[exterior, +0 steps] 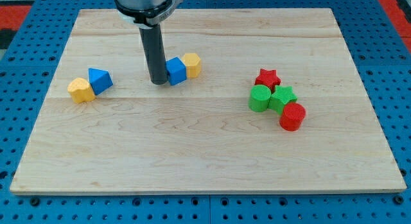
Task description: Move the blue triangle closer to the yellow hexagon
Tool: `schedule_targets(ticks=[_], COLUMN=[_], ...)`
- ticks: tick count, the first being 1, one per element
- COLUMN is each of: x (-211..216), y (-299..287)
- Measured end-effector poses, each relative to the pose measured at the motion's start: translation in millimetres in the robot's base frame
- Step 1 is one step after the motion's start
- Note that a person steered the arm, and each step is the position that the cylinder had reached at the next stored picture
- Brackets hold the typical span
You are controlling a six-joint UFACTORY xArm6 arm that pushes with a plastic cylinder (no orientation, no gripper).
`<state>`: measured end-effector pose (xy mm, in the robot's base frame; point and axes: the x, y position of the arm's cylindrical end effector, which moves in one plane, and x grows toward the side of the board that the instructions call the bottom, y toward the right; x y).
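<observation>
The blue triangle (99,80) lies at the view's left, touching a yellow block (81,90) on its lower left side. The yellow hexagon (191,65) lies near the top middle, with a blue cube-like block (175,70) touching its left side. My tip (158,82) rests on the board right against the left side of that blue cube-like block. The tip is well to the right of the blue triangle.
The wooden board (205,160) lies on a blue pegboard. At the view's right is a cluster: a red star (268,78), a green round block (260,99), a green star (282,97) and a red cylinder (293,116).
</observation>
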<state>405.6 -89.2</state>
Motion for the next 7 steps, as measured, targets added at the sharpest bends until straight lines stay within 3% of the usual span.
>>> schedule_targets(ticks=[1,3,4,5,7], x=[32.6,88.2,66.0,28.3,14.2], y=[-1.2,-119.5,-177.7,-194.0,-119.7])
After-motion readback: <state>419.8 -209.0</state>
